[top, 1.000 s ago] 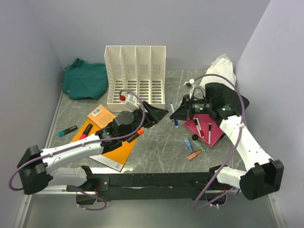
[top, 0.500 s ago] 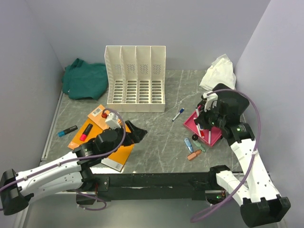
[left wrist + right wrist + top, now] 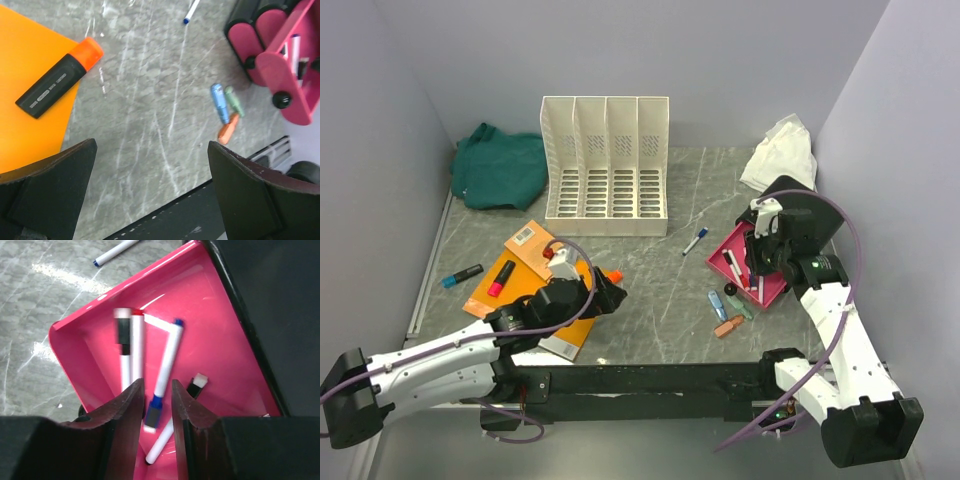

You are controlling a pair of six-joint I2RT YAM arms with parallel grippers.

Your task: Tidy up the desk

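Note:
The desk (image 3: 660,300) is dark veined stone. My right gripper (image 3: 157,385) hangs over the pink tray (image 3: 235,355), its jaws slightly apart; in the top view the right gripper (image 3: 757,262) covers part of the pink tray (image 3: 720,262). A blurred white marker with a blue cap (image 3: 167,360) sits loose between the jaws, with a gap on each side. Three more markers (image 3: 136,350) lie in the tray. My left gripper (image 3: 151,150) is wide open above bare desk, holding nothing. An orange-capped highlighter (image 3: 59,77) lies on the edge of the orange notebook (image 3: 25,100).
A white file rack (image 3: 605,165) stands at the back, a green cloth (image 3: 500,165) to its left, a white cloth (image 3: 780,150) at the back right. A blue pen (image 3: 695,241), small coloured capsules (image 3: 725,312), a teal highlighter (image 3: 462,275) and a red highlighter (image 3: 501,277) lie about.
The left arm drew back toward the near edge and its jaws spread wide. The right gripper moved over the pink tray and its jaws parted around the blue-capped marker.

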